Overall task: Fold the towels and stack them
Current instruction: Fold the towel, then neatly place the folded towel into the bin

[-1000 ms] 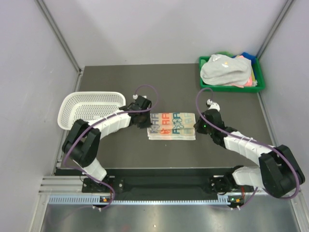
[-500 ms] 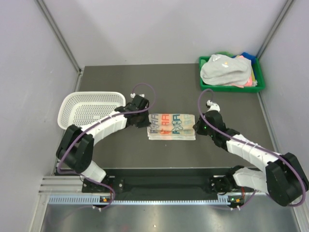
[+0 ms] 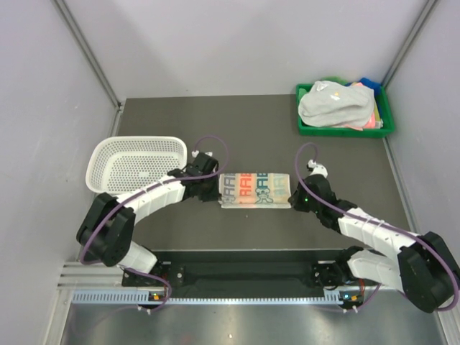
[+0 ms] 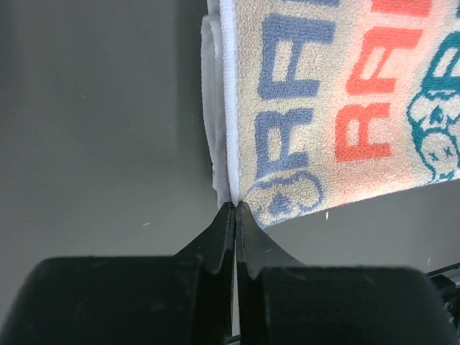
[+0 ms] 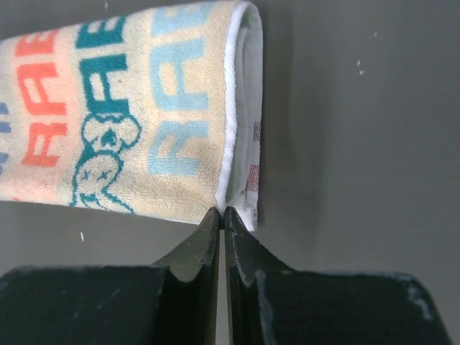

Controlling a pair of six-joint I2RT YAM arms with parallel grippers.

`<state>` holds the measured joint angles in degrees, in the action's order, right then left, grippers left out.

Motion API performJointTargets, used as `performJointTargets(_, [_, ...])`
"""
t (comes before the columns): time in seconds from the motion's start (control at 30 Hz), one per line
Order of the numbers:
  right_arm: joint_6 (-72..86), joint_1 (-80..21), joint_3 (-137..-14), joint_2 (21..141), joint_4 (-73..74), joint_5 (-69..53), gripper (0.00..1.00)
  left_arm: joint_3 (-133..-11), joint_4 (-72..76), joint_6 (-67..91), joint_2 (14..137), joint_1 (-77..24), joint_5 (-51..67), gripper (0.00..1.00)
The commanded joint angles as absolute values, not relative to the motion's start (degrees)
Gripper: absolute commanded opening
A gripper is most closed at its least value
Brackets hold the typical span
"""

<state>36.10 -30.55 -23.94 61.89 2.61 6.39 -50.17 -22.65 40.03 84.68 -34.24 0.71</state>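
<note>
Lettered towel (image 3: 255, 189) lies folded on the worktop (image 3: 215, 129). My left fingers (image 4: 228, 224) pinch its left near corner shut; my right fingers (image 5: 213, 226) pinch the right one.

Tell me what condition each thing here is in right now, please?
lettered towel: folded, a corner pinched at each end.
left gripper: shut on the towel's left corner.
right gripper: shut on its right corner.
white basket: upright, nothing inside.
pile of towels: unfolded, grey-white one on top.
green tray: holding that pile.
</note>
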Motion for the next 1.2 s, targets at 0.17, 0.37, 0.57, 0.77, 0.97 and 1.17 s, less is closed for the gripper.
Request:
performJointTargets(0.17, [38.1, -32.1, -20.7, 63.2, -2.4, 7.7, 0.05, -46.2, -17.8, 41.0, 85.2, -35.2, 2.5, 0.01])
performJointTargets(0.37, [37.5, -32.0, -21.7, 61.2, -0.2, 8.7, 0.33, -47.1, -19.3, 40.3, 83.3, -35.2, 1.5, 0.31])
performJointTargets(0.57, [35.3, -32.1, -26.0, 55.0, 7.6, 11.0, 0.41, -52.0, -24.6, 37.6, 80.0, -35.0, -2.8, 0.54])
performJointTargets(0.77, [33.5, -32.6, -30.5, 56.0, 7.7, 9.8, 0.38, -54.6, -23.5, 36.6, 82.8, -32.7, -3.4, 0.64])
performJointTargets(0.97, [31.7, -33.5, -34.5, 65.4, 3.4, 7.1, 0.35, -56.7, -20.2, 35.1, 89.4, -29.7, 3.6, 0.69])
performJointTargets(1.17, [31.0, -33.1, -33.1, 74.9, -2.5, 6.5, 0.34, -55.8, -17.3, 34.9, 93.7, -28.3, 9.0, 0.76])
